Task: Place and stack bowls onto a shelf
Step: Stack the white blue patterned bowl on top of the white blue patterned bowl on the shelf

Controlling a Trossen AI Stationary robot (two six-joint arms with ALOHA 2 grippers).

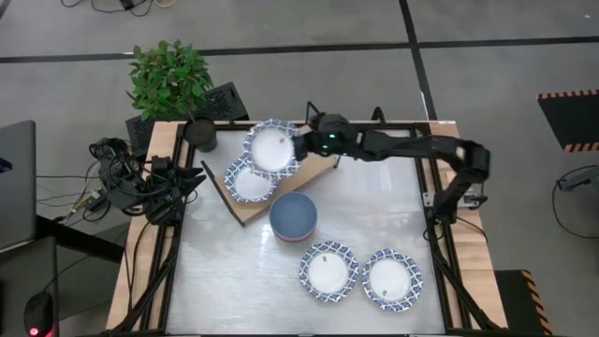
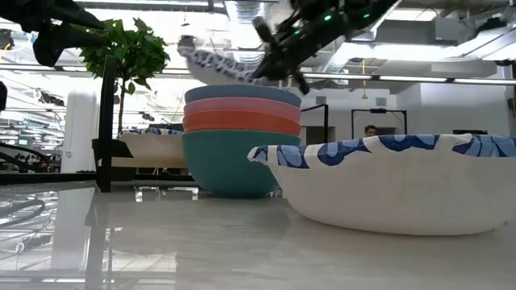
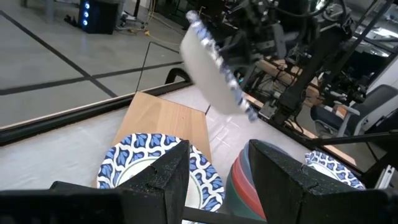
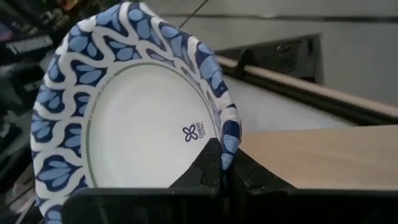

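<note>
Right pincer (image 4: 222,163) grips a patterned bowl (image 4: 134,99) by its rim, tilted above the shelf (image 1: 323,167).

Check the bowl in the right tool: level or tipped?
Tipped. The bowl hangs steeply slanted above the shelf, pinched by its rim in the right tool.

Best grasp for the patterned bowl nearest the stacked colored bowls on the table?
Probably pinch the blue rim of that patterned bowl, one finger inside and one outside, coming from above. It sits upright and shallow, too wide to span. Its neighbour sits close beside it, so take a rim section facing away. The right gripper grips its bowl at the rim this way.
</note>
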